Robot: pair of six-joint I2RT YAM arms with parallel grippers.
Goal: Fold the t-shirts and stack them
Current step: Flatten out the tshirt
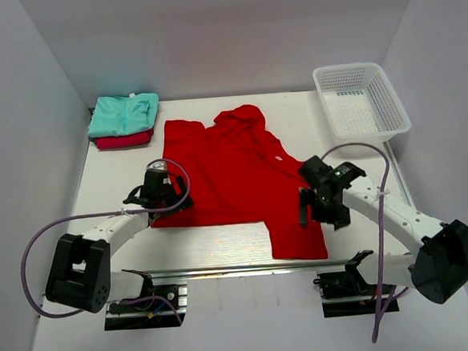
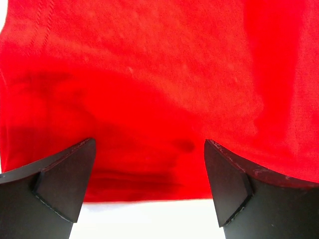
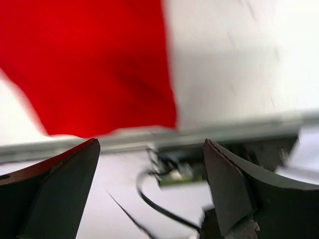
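Red t-shirt (image 1: 234, 175) is spread flat on the surface (image 1: 106, 184). Over its left hem the left end effector (image 2: 149, 140) is held open, empty; one layer alone could be pinched. Rightward, the right end effector (image 3: 151, 141) is open too; the corner could be dragged off the near edge.

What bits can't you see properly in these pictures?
- Pink-red shirt: top view, mostly hidden beneath the mint shirt.
- Red shirt corner: top view, covered by the left claw.
- Rail and wires: right wrist view, blurred.
- Red shirt's outline: left wrist view, cut off by edges.
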